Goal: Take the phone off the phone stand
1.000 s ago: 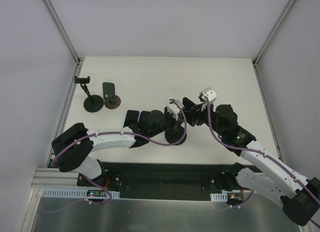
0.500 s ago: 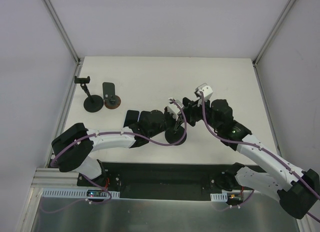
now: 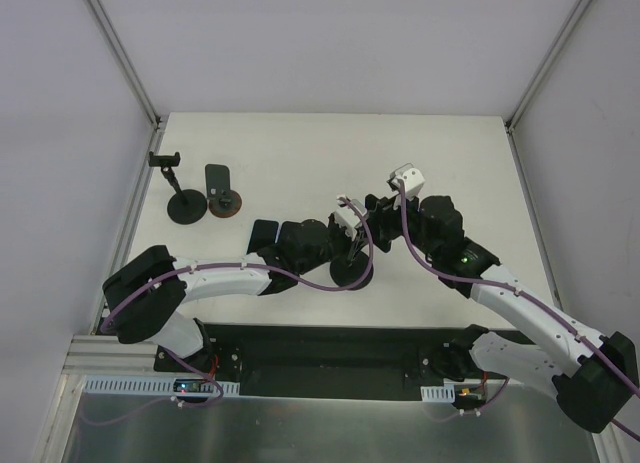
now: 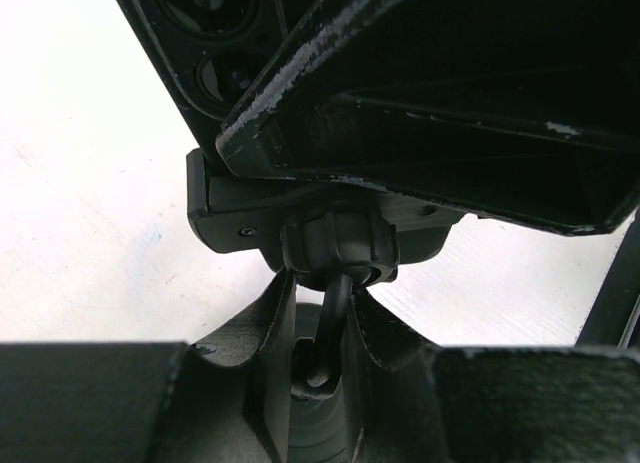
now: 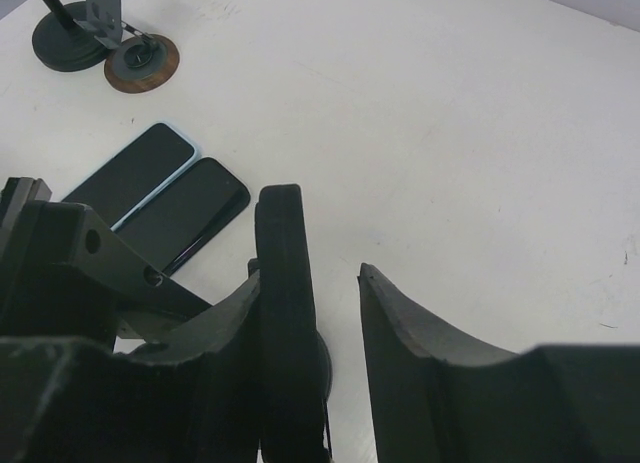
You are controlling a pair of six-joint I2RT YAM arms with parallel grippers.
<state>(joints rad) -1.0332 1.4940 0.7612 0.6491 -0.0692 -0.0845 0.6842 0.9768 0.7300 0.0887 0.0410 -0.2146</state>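
Note:
The black phone stand (image 3: 350,273) sits mid-table on a round base. My left gripper (image 4: 325,328) is shut on its thin stem (image 4: 335,308), just under the ball joint (image 4: 338,248). The phone (image 4: 420,83) is clamped in the cradle above, and the right wrist view shows it edge-on (image 5: 285,313). My right gripper (image 5: 310,278) straddles that phone from the right. Its left finger lies against the phone's side, while the right finger (image 5: 400,353) stands off it with a gap. In the top view the right gripper (image 3: 383,215) meets the left gripper (image 3: 350,245) over the stand.
Two dark phones (image 5: 130,173) (image 5: 195,208) lie flat side by side left of the stand. At the far left stand an empty black stand (image 3: 185,205) and a brown-based holder (image 3: 225,203) with a phone in it. White walls ring the table.
The right arm has shifted left over the stand and its jaws have narrowed around the phone. The left gripper has kept its hold on the stem.

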